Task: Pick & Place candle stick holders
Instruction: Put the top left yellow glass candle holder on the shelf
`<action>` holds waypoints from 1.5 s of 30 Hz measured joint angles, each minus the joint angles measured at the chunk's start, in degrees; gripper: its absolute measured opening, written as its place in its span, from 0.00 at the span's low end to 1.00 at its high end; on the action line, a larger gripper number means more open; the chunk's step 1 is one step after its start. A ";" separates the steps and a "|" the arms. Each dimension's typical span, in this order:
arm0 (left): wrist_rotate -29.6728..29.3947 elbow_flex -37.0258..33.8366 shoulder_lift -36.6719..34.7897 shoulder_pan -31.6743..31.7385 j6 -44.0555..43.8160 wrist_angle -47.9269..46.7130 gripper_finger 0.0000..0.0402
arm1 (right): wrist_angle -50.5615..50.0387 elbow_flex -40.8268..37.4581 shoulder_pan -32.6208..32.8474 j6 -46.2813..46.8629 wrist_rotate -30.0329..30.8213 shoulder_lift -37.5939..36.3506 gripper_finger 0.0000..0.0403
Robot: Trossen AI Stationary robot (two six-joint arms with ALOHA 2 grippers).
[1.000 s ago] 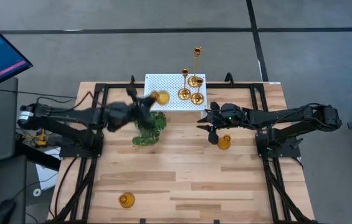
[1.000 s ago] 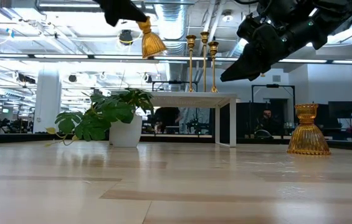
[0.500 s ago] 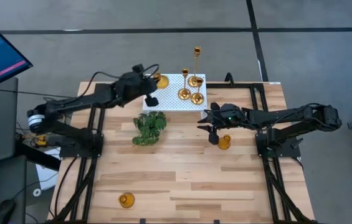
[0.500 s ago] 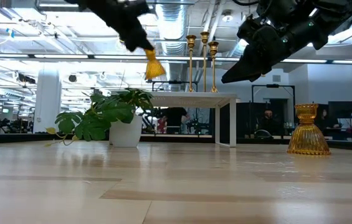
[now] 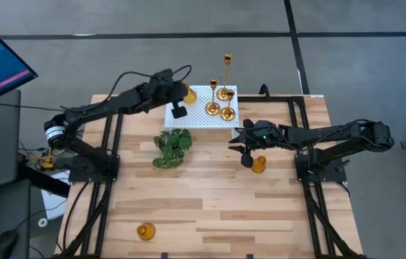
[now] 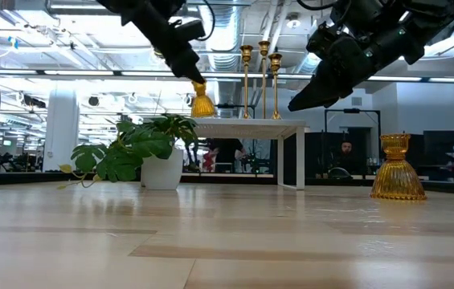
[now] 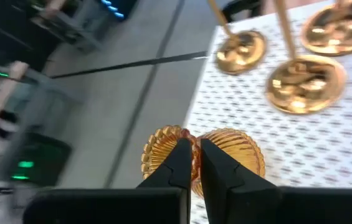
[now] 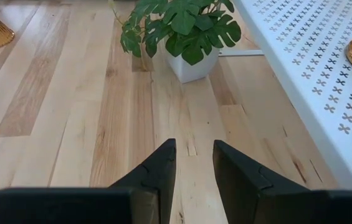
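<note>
My left gripper [image 5: 181, 97] is shut on a short, squat amber candle stick holder [image 6: 202, 103] over the far-left corner of the white perforated platform [image 5: 199, 119]. The holder's base is at or just above the platform top; I cannot tell which. Three tall gold holders [image 5: 223, 92] stand on their round bases on the platform's right part. My right gripper [image 5: 244, 155] is open and empty above the table, beside another squat holder [image 5: 259, 165] that stands on its flared base. A third squat holder [image 5: 145, 231] stands at the near left. My left gripper pinches the squat holder at its narrow waist [image 7: 194, 144], between the upper cup and the flared ribbed base, between its two fingers. The fingers come slanting down from above and from the table's left. The holder hangs upright below them.
A small green plant in a white pot [image 5: 172, 147] stands on the table just in front of the platform. The platform stands on thin white legs [image 6: 300, 156]. Bare wooden tabletop [image 5: 210, 201] lies across the middle and near side.
My left gripper has carried the squat holder toward the table's far edge and down, from high above the plant to the platform's far-left corner. The holder has stayed upright in the hold.
</note>
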 joint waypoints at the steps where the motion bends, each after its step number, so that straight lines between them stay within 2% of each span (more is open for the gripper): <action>1: 1.19 0.00 0.01 0.42 -0.89 -0.58 0.03 | 0.00 0.00 0.00 0.00 0.00 0.00 0.24; 14: 1.95 0.00 0.32 0.97 -3.94 -5.51 0.03 | 0.00 0.00 0.00 0.00 0.00 0.00 0.24; 24: 2.02 0.00 0.31 0.95 -3.97 -5.31 0.04 | 0.00 0.00 -0.02 0.00 0.00 0.00 0.24; 33: 2.10 -0.01 0.34 0.93 -4.99 -4.44 0.14 | 0.00 0.00 0.00 0.00 0.00 0.00 0.24; 40: 2.42 -0.02 1.22 0.82 -4.99 -3.10 0.13 | -0.02 0.00 -0.01 0.00 0.00 0.00 0.24; 45: 5.00 -0.02 1.16 0.82 -5.03 -0.22 0.11 | -0.04 0.00 -0.02 0.00 0.00 0.00 0.24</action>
